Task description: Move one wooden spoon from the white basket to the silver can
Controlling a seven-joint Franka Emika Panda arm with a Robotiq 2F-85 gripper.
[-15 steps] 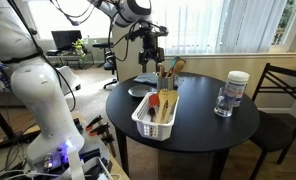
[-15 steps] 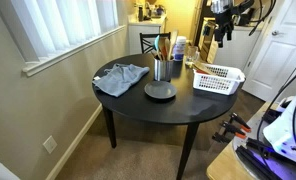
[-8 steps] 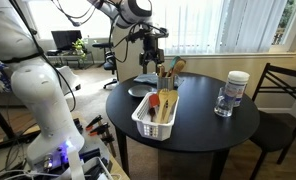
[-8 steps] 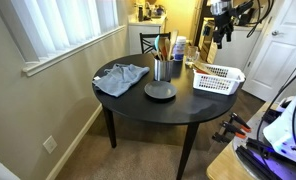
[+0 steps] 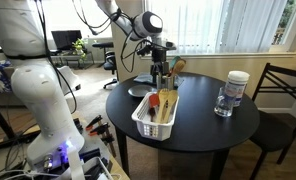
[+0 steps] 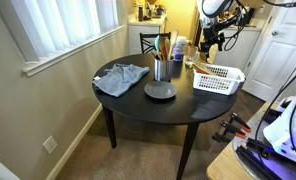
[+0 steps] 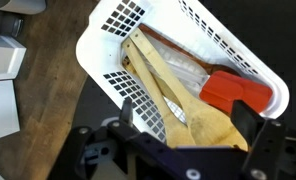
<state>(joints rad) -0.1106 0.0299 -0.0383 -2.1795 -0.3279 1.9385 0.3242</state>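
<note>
The gripper (image 5: 157, 66) has swung in over the white basket (image 7: 106, 38) on the table (image 5: 203, 125), jaws spread and empty above a wooden spoon (image 7: 160, 85) lying inside, so a grasp seems next.

light: daylight through the blinds (image 5: 203, 25), panes blown out, room evenly bright
exterior views: low-res and soft; far doorway (image 6: 150, 12) warm yellow, overexposed
table (image 5: 203, 125): dark top, faint sheen, weak shadows
wrist view: white basket (image 7: 96, 38) sharp, bright, mild glare on the rim; jaws along the bottom edge dark and blurred
</note>
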